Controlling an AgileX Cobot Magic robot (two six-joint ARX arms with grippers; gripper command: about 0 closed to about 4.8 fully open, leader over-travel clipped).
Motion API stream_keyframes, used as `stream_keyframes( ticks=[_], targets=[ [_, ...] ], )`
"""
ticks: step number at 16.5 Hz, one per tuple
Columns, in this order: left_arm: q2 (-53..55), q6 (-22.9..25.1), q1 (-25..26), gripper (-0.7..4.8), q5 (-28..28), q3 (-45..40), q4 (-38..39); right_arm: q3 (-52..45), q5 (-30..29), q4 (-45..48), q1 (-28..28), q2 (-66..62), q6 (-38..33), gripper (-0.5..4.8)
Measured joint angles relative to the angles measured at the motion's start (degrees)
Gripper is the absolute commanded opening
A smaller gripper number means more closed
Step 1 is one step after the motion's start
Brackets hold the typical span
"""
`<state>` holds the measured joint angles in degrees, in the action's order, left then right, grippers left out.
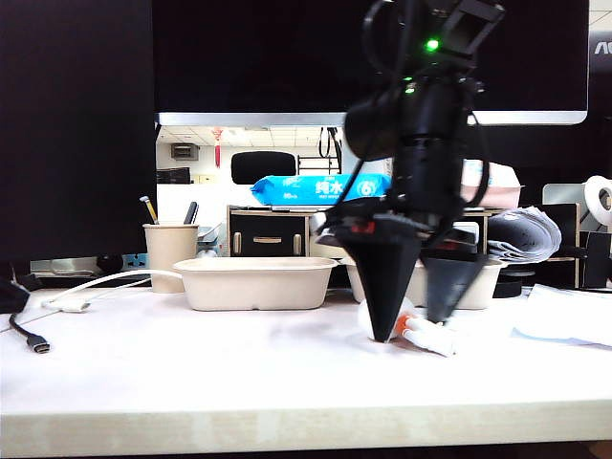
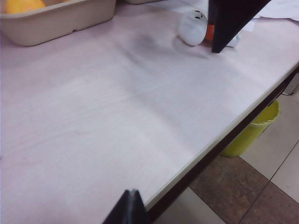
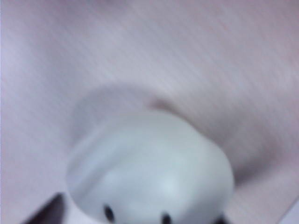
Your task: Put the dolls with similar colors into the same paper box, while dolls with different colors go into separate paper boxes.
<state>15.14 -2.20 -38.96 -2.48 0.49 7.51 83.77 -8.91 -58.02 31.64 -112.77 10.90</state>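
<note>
A: Nearest the front edge, what's on the table (image 1: 191, 373)?

B: Bare wood. Just right of centre in the exterior view the right gripper (image 1: 418, 330) stands tips-down, fingers apart, straddling the white doll (image 1: 421, 330) with the orange band; it has not pinched it yet, I'd say.

A: And the left gripper (image 2: 128, 210)?

B: Only a dark tip at the bottom edge of its own view, low over the near table edge; open or closed, I cannot tell.

A: What might go wrong?

B: The doll is round and soft; an off-centre squeeze could squirt it sideways.

A: Further back?

B: Two paper boxes: the left paper box (image 1: 256, 282) at mid-frame, holding a yellow doll (image 2: 21, 5), and the right paper box (image 1: 483, 282) behind the arm. Dropping white with yellow would spoil the sorting.
</note>
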Motion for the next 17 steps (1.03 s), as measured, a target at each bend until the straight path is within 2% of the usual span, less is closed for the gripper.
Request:
stream_keyframes(
  ticks=[3, 6, 17],
  targets=[
    [0.0, 0.0, 0.02, -0.05, 0.0, 0.0, 0.0, 0.0, 1.25, 0.28, 0.26, -0.09, 0.09, 2.91],
    [0.0, 0.0, 0.02, -0.05, 0.0, 0.0, 0.0, -0.02, 3.76, 0.0, 0.17, -0.11, 0.07, 2.0],
    [-0.22, 0.0, 0.02, -0.05, 0.0, 0.0, -0.02, 0.0, 5.03, 1.07, 0.15, -0.2, 0.13, 1.97]
  ],
)
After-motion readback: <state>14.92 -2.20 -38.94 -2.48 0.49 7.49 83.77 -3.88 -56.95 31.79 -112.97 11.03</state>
